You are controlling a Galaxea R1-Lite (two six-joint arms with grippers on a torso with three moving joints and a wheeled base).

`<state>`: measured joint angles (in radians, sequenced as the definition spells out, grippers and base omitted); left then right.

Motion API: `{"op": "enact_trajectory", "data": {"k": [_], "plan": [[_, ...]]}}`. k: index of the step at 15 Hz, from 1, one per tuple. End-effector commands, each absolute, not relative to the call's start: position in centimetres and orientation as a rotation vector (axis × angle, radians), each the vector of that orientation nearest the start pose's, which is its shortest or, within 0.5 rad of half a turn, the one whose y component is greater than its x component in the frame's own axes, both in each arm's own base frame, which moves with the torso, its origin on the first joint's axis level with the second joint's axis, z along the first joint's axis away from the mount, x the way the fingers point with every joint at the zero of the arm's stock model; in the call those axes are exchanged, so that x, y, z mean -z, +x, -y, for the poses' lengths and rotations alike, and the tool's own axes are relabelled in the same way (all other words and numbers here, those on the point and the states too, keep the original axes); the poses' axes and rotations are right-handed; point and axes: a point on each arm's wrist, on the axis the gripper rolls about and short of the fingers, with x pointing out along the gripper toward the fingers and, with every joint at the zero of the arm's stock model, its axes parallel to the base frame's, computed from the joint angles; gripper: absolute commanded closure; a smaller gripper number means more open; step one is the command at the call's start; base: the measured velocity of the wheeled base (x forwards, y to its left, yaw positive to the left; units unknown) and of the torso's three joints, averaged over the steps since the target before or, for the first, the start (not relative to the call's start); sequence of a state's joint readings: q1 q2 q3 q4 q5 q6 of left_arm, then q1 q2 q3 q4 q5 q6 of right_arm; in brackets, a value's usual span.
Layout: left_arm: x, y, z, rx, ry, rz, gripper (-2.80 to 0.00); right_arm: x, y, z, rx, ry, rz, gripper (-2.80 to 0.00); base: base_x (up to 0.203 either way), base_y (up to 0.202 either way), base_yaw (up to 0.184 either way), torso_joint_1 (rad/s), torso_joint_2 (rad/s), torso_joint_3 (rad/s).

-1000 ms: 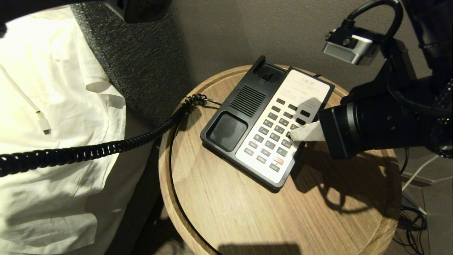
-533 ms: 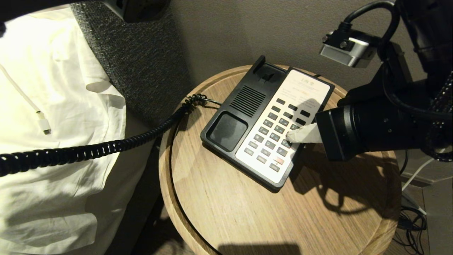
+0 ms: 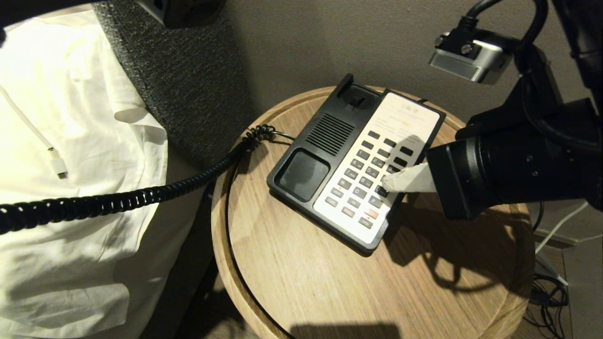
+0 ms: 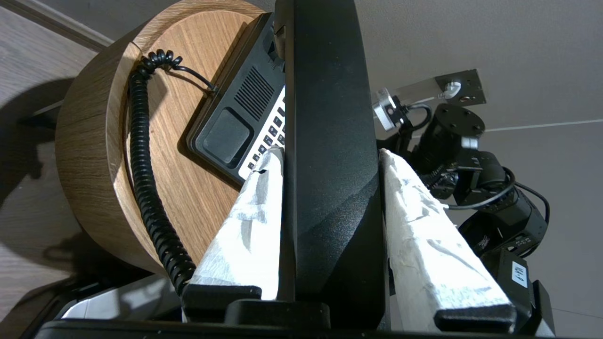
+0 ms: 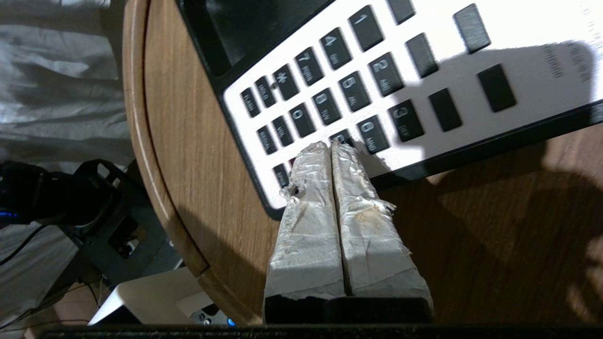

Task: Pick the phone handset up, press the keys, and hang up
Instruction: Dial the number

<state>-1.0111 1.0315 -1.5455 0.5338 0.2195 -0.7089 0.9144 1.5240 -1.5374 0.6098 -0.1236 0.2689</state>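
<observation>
From the head camera, you saw the right gripper (image 3: 387, 182) on the keys at the right of the phone base (image 3: 353, 162), on the round table (image 3: 330, 282). In the left wrist view, the left gripper (image 4: 330, 160) squeezed the phone handset (image 4: 330, 141), lifted off the phone. In the right wrist view, the right fingers (image 5: 313, 160) were pressed together on a key.

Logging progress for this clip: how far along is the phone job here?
Pickup looks done: the left gripper is clamped on the phone handset, and the cradle on the phone base is empty. Key pressing is in hand: the right gripper, fingers together, has its tip at the keypad. Hanging up remains.
</observation>
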Motion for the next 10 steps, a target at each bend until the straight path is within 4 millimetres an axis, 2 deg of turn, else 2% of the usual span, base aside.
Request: {"op": "enact_trajectory", "data": {"k": [1, 10], "plan": [[-40.69, 3.74, 5.03, 0.749, -0.662, -0.298, 0.0, -32.12, 14.74, -19.16, -0.697, -0.055, -0.626, 0.0, 0.0, 0.0, 0.0, 0.0, 0.0, 0.0], [-40.62, 3.76, 5.07, 0.747, -0.661, -0.301, 0.0, -31.36, 15.28, -19.68, -0.672, -0.071, -0.639, 0.0, 0.0, 0.0, 0.0, 0.0, 0.0, 0.0]]}}
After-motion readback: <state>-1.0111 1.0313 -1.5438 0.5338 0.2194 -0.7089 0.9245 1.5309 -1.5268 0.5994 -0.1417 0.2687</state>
